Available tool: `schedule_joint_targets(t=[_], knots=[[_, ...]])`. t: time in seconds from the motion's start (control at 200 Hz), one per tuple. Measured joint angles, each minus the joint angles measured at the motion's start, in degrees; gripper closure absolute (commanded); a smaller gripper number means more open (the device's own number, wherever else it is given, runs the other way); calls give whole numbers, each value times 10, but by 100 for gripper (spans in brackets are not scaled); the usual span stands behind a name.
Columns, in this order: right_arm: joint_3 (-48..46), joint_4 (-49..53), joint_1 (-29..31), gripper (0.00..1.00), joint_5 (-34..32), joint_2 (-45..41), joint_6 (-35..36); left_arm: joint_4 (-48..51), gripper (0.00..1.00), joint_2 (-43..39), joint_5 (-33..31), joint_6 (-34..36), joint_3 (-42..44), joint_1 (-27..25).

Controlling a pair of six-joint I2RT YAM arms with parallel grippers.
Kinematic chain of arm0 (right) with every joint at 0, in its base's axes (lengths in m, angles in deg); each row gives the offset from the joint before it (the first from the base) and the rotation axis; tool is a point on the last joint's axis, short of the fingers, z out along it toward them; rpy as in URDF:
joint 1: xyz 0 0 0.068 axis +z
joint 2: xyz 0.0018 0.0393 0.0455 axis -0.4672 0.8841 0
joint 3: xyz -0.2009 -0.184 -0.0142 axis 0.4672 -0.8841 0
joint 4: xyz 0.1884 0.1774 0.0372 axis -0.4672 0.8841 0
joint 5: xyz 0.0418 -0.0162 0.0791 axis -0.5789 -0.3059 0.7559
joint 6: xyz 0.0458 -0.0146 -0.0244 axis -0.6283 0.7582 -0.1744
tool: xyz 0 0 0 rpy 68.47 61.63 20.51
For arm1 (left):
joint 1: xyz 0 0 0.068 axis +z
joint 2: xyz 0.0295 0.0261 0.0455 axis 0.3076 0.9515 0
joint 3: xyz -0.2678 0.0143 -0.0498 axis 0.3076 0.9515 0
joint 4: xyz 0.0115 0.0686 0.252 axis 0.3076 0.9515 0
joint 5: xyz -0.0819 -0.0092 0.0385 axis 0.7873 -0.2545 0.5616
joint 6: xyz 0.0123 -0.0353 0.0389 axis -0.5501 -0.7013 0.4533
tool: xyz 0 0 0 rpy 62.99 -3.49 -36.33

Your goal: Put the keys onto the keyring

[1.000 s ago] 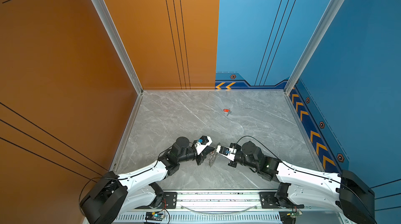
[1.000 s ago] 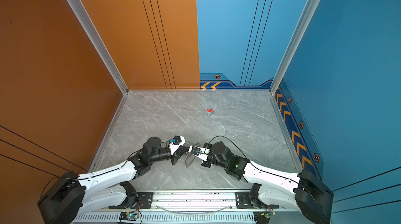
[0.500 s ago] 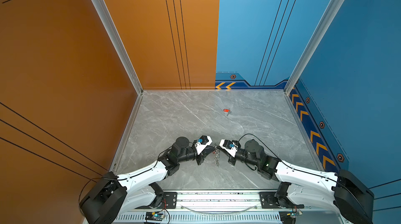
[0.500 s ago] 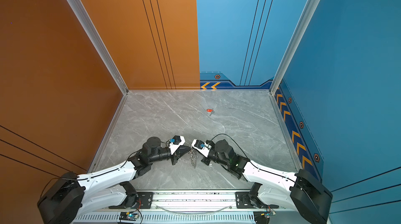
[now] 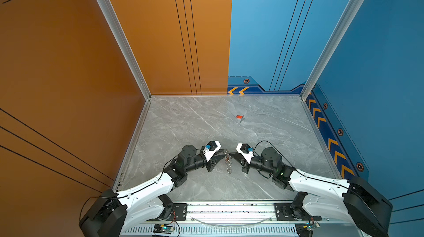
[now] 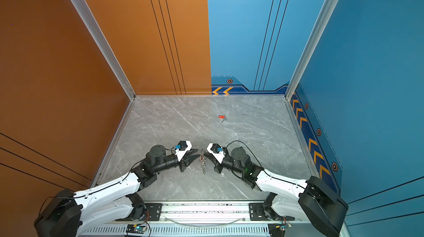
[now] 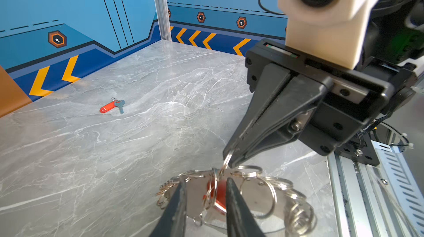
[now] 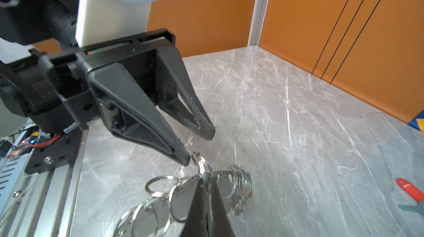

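Marble tabletop point(image 7: 137, 150) — left-wrist view's red tag point(image 7: 219, 192)

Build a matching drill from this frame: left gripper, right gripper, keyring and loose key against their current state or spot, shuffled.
Things
1. left gripper
2. right gripper
3. keyring
4. loose key with red tag

States or places
A. lies alone on the grey table, away from both arms
B. fingers pinched shut on one split ring
C. fingers apart
D. bunch of silver rings between the two grippers' tips

Pairs: 1-C, 2-B, 3-D, 4-A
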Motion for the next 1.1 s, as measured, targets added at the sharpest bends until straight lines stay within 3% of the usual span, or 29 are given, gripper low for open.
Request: schedule_joint_targets(t=[0.17,0.561,0.686,0.756,0.881,1.101], knots=[[-1,-17,-4,100,34,8,-8,-8,78,-7,24,1,7,1],[-1,-38,-10,100,72,27,-28,-21,100,-1,68,9,10,2],[-1,-38,-14,100,73,27,-29,-25,100,4,70,9,10,2],[-1,-34,-16,94,74,26,-28,-28,100,9,71,9,10,2],[4,6,-20,84,74,14,-4,-28,100,21,74,9,10,2],[47,149,-21,82,80,-47,89,-19,100,24,83,9,6,2]])
